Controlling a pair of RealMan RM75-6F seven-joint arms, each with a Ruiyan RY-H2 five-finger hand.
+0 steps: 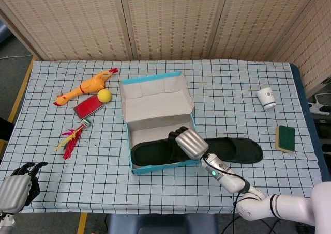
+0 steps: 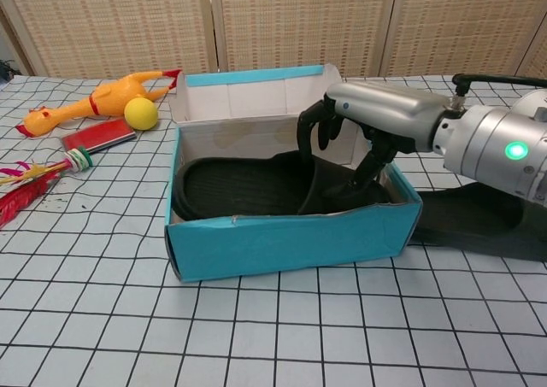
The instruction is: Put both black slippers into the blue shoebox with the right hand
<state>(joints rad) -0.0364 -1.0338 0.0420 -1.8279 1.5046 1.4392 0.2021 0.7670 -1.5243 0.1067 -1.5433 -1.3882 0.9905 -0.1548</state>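
The blue shoebox (image 1: 129, 141) (image 2: 291, 237) stands mid-table with its lid (image 1: 155, 92) folded back. One black slipper (image 1: 150, 153) (image 2: 235, 186) lies inside it, lengthwise along the bottom. My right hand (image 1: 189, 142) (image 2: 380, 118) reaches into the box's right end and grips that slipper's strap between curled fingers and thumb. The second black slipper (image 1: 237, 150) (image 2: 483, 220) lies flat on the table just right of the box, partly behind my right forearm. My left hand (image 1: 15, 188) rests at the near left table corner, holding nothing, fingers apart.
A rubber chicken (image 1: 83, 87) (image 2: 94, 101), a yellow ball (image 1: 104, 95) (image 2: 141, 113), a red block (image 1: 89, 106) and a feathered toy (image 1: 72, 137) lie left of the box. At the far right are a white cup (image 1: 266, 97) and a green sponge (image 1: 285, 137).
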